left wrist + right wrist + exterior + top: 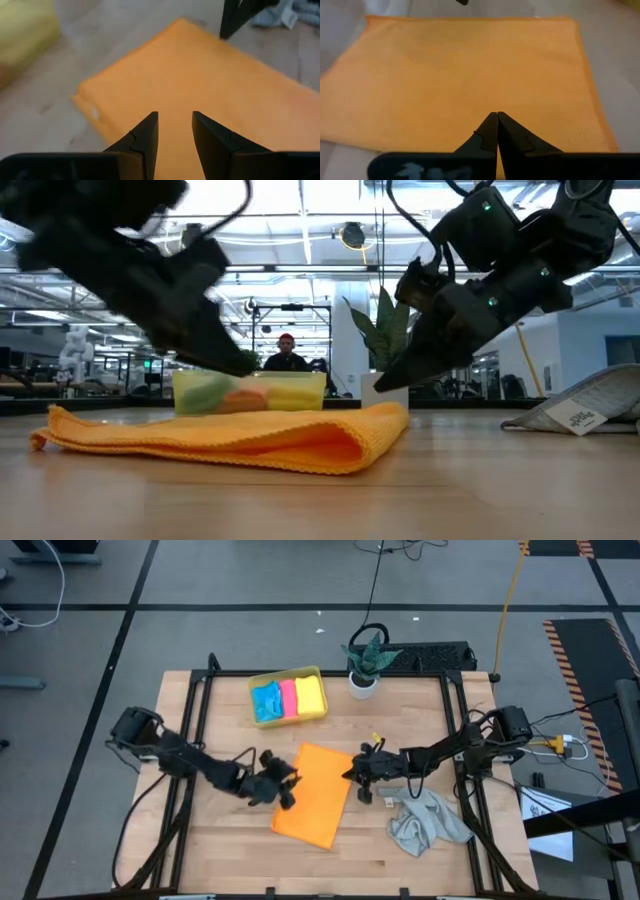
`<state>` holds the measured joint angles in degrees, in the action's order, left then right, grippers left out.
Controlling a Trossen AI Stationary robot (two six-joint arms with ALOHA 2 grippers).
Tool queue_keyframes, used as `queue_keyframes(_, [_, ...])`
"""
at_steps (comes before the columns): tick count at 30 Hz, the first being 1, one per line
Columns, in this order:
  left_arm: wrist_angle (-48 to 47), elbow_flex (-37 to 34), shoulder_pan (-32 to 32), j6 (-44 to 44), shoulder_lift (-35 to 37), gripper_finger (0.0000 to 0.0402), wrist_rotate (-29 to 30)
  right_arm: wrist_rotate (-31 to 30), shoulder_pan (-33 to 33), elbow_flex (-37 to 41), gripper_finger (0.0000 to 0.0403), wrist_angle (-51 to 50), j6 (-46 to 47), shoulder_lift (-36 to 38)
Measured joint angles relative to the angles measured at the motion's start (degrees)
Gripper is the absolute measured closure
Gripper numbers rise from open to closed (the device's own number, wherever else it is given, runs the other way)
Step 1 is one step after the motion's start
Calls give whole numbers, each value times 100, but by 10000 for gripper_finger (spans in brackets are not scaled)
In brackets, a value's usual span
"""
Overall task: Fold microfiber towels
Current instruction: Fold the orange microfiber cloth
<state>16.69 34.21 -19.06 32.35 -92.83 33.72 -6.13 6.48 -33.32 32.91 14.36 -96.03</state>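
**Orange towel folded on the table, three towels in the tray**

The orange towel lies folded in half in the middle of the wooden table, its rounded fold showing in the low view towards the right arm's side. The left gripper hangs over the towel's left edge with its fingers parted about a third of the way and nothing between them. The right gripper sits at the towel's right edge, its fingers pressed fully together; the right wrist view shows no cloth caught in them.

Behind the orange towel stands the translucent yellow tray. It holds three folded towels side by side: the blue towel nearest the left arm, the pink towel in the middle and the yellow towel on the right.

The grey towel lies crumpled on the table near the right arm, apart from the orange one, its white tag visible. A small potted plant stands at the table's far edge, just beside the tray.
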Motion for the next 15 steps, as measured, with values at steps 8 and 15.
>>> queue_keyframes(8, [1286, 12, 953, -1141, -673, 282, -762, -133, 112, 0, 403, -111, 98, -37])
queue_keyframes(15, [1360, 14, 1495, -1378, -1013, 282, -986, -132, 237, 0, 403, -153, 97, -44])
